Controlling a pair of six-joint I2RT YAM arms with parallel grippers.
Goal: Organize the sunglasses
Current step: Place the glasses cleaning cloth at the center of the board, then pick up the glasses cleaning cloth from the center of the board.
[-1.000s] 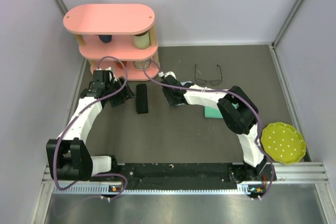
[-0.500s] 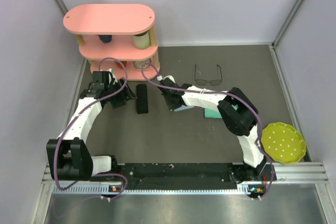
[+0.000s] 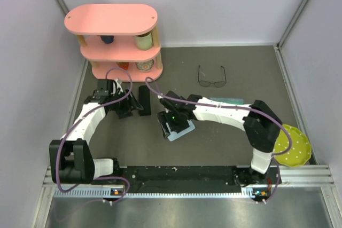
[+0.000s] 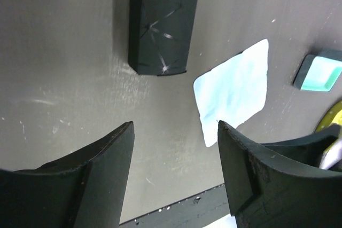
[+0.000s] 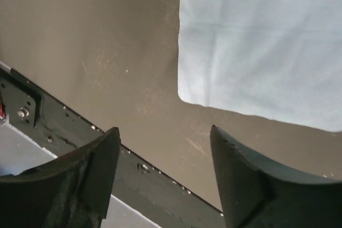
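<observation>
Possibly a snagged cloth (image 3: 180, 131) before the sunglasses (image 3: 212, 81) are reached

Both end effectors stand open and hold nothing. The right end effector (image 3: 171, 123) hangs low over the light blue cloth, to the right of the black case (image 3: 144, 100) and nearer to the arm bases. The left end effector (image 3: 126, 108) is just left of that case. The wire-frame sunglasses lie well to the right of the case and a little farther back, alone on the desk (image 3: 214, 148). A white pair I cannot find in any view.

The risks, as I judge them:
- If the right fingers close here, they may pinch the cloth and drag it.
- The two arms are near each other around the case and could collide.
- The thin wire temples may slip or bend in a grip.

Free room is to the right of the case, around the sunglasses. Behind the case the pink shelf (image 3: 120, 41) closes the way. On its near side the desk's edge is not far.
</observation>
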